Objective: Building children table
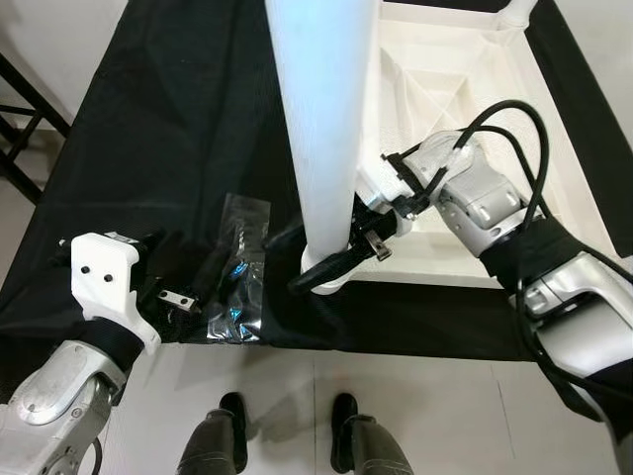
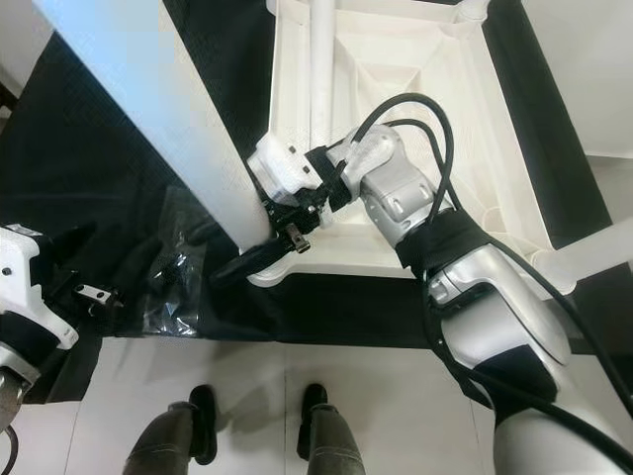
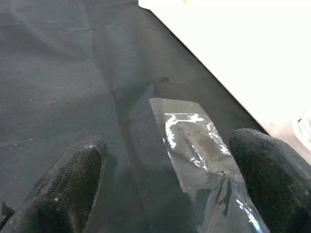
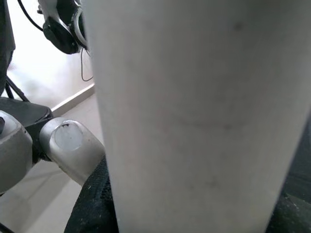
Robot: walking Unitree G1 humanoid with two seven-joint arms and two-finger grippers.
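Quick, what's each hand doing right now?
Left hand: open, fingers either side of the clear plastic bag on the black cloth.
Right hand: shut on the white table leg.

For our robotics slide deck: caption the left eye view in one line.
Right tool grips the upright white table leg at the upturned tabletop's corner; left tool rests with fingers either side of a plastic bag.

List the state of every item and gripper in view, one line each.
table leg: upright at the tabletop's near corner, gripped near its base.
tabletop: upside down on the black cloth.
plastic bag: lying flat on the cloth, crumpled.
right gripper: shut on the table leg.
left gripper: open, fingers either side of the bag's end.
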